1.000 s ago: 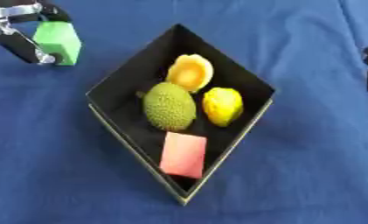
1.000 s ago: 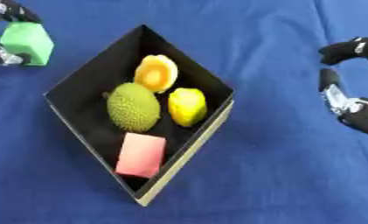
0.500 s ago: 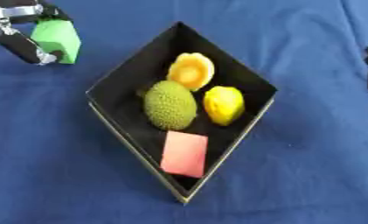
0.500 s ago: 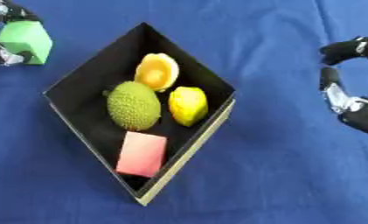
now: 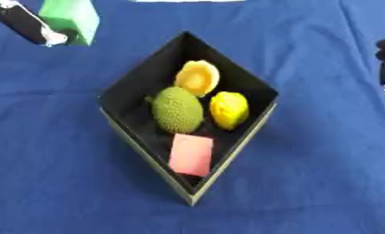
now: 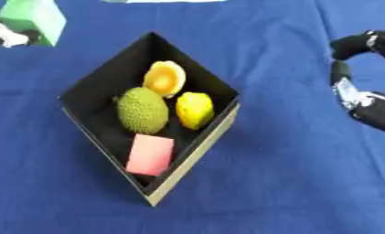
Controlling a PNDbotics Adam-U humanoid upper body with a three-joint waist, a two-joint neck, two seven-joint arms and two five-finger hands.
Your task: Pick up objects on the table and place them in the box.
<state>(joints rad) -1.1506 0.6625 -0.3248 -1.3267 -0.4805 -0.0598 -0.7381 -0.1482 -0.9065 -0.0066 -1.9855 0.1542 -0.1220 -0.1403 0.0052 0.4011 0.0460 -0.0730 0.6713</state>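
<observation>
Black box (image 5: 131,98) sits mid-worktop on the blue cloth (image 5: 323,173), one corner toward the near edge. Inside: orange half-fruit (image 5: 197,77), bumpy green fruit (image 5: 178,109), yellow fruit (image 5: 229,109), pink block (image 5: 191,154). Left hand (image 5: 23,23) at far left corner holds the green block (image 5: 70,18) pinched against its fingers. Right hand (image 6: 363,87) at right edge, fingers curled, holding nothing.
</observation>
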